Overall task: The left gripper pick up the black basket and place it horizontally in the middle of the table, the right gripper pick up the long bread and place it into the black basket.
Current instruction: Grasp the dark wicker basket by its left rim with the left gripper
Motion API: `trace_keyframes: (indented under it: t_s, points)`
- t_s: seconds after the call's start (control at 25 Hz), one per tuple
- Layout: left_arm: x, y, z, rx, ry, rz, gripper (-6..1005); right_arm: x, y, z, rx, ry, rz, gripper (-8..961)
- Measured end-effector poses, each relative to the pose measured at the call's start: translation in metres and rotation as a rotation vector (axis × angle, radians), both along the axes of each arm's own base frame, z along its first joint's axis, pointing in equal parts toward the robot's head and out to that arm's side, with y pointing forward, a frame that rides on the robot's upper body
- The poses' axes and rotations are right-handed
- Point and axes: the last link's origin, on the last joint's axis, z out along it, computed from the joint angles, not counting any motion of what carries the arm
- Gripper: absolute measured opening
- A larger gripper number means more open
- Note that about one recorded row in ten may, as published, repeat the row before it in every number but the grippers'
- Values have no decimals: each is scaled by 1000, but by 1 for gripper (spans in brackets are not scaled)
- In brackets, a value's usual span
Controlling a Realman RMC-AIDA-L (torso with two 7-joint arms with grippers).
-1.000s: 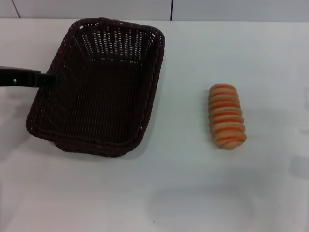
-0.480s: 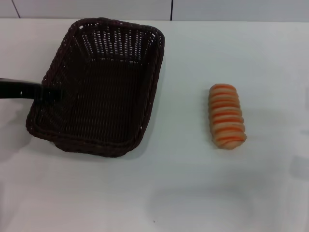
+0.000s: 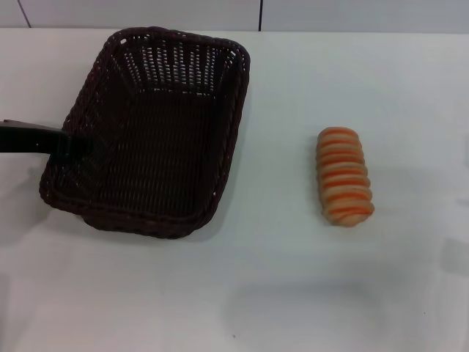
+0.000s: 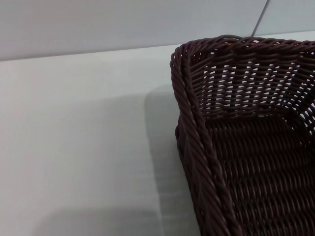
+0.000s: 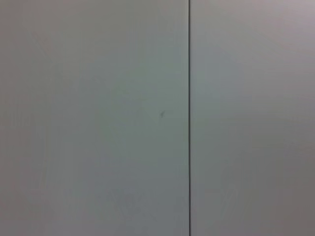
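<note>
Left claw closing on the basket's left rim, basket not yet lifted.

Nearest us we see bare white desk [image 3: 293,293]; then the long bread [image 3: 344,177] lying alone on the right, untouched. The left claw [image 3: 73,143] now sits lower on the black basket [image 3: 157,132] rim than a second ago, touching the left wall; we cannot tell if it's gripping. Basket stays lengthwise at far left, so the grasp seems still being set. Right claw out of view.
</note>
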Motion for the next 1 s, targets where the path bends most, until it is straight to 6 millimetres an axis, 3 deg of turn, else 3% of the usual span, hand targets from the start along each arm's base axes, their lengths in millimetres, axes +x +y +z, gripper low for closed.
trace_keyframes:
  t_s: [0.16, 0.36, 0.68, 1.0]
  points:
    - [0, 0, 0, 0, 1, -1, 491, -1, -1, 1, 9, 1, 4, 714]
    - [0, -1, 0, -10, 2, 0, 254, -2, -1, 0, 10, 4, 6, 713]
    - [-1, -2, 2, -22, 21, -19, 217, -2, -2, 1, 16, 3, 8, 713]
    - [7, 4, 30, -18, 58, -122, 202, -1, -5, 1, 20, 7, 2, 714]
